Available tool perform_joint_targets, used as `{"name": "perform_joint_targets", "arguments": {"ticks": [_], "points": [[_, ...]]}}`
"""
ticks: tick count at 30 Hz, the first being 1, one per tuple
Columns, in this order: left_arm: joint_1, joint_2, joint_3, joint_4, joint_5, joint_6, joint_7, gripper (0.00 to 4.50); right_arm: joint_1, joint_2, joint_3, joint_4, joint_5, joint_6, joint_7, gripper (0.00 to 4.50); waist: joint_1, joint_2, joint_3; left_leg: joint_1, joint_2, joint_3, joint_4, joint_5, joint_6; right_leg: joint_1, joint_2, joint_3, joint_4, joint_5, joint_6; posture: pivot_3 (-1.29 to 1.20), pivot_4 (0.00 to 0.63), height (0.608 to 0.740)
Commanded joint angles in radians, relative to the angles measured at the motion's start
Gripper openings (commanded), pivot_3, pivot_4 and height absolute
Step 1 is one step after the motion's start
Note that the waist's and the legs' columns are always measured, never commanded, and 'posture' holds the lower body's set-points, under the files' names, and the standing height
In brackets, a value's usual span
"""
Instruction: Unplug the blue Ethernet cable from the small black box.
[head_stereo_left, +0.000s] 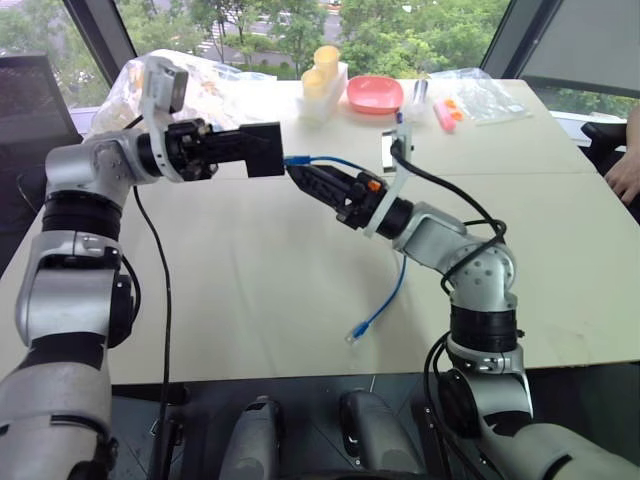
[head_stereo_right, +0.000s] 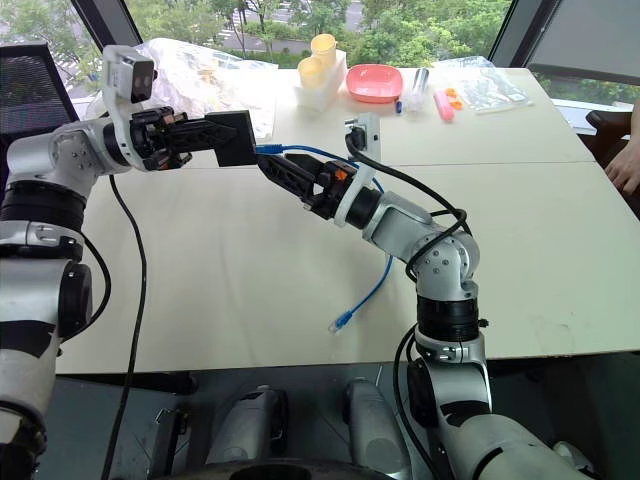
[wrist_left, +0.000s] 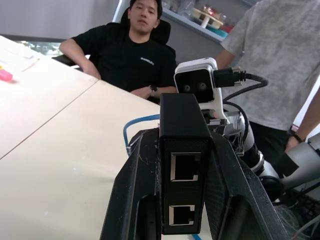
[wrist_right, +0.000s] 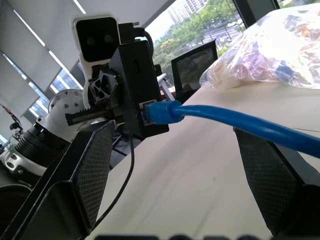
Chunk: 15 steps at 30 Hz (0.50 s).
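A: Starting at the left, the left hand is clamped on the small matte black box, holding it up in the air above the pale wooden bench with one port side turned right.

B: And the thin bright-blue Ethernet cable?

A: Its plug sits in the box's right-facing port. From there the cord runs right between the fingers of the right hand, which stand wide apart and grip nothing, then drops to the bench, where its free clear plug lies at the near edge.

B: So what could go wrong?

A: If the right hand closes on the cord rather than on the plug, I'd expect the latch to stay caught, so a pull would strain the cable or drag the box askew in the left hand's grip. Closing too far right could also let the cord slip through.
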Motion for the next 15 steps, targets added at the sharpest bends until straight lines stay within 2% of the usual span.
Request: {"name": "perform_joint_targets", "arguments": {"ticks": [1, 15], "points": [[-0.004, 0.003, 0.018, -0.034, -0.010, -0.002, -0.004, 0.51, -0.030, 0.009, 0.002, 0.003, -0.008, -0.028, 0.009, 3.92, 0.000, 0.000, 0.000, 0.000, 0.000, 0.000, 0.000, 0.000, 0.000, 0.000, 0.000, 0.000, 0.000, 0.000, 0.000, 0.00, 0.150, 0.740], [-0.001, -0.001, 0.022, -0.037, -0.004, -0.002, -0.004, 0.51, -0.044, 0.016, 0.007, 0.041, -0.032, -0.050, 0.031, 3.92, 0.000, 0.000, 0.000, 0.000, 0.000, 0.000, 0.001, 0.000, 0.000, 0.000, 0.000, 0.000, 0.000, 0.000, 0.000, 0.00, 0.150, 0.740]]}}
